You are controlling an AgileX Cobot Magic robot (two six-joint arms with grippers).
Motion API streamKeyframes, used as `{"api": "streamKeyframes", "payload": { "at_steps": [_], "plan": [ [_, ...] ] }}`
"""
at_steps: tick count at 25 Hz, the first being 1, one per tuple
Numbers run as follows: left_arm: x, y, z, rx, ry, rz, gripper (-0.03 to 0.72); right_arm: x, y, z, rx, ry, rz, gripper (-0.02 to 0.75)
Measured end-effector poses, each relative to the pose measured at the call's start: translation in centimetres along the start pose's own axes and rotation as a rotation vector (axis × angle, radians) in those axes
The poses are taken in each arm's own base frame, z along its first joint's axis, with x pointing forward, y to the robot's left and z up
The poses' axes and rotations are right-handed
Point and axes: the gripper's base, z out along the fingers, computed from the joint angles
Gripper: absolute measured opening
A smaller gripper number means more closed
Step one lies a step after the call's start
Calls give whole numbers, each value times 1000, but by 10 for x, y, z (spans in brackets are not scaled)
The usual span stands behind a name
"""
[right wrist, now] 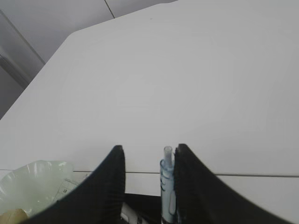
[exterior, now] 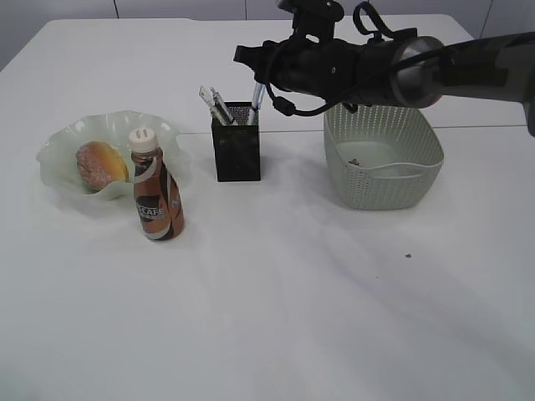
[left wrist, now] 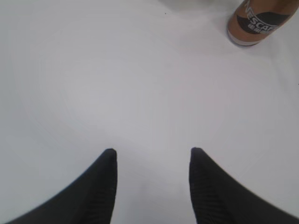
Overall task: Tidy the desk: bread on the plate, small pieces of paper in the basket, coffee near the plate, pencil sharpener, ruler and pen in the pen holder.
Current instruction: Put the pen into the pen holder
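Both sets of my fingers stand released: right fingers beside the pen above the pen holder, left fingers over bare surface.

The desk is set with four things. Plate and coffee are placed left — pen holder centre, basket right.
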Motion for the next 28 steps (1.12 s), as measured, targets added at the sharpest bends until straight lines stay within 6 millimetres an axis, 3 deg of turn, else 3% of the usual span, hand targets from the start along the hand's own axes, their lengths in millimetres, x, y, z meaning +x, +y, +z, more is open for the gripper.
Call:
{"api": "streamKeyframes", "payload": {
  "at_steps": [4,14,28],
  "plan": [
    [0,0,0,0,0,0,370,0,0,0,0,0,0,309],
    [0,0,0,0,0,0,370,2,2,-3,1,72,0,321],
    [0,0,0,0,0,0,370,-28,28,-63,-47,442,-161,321]
  ]
}}
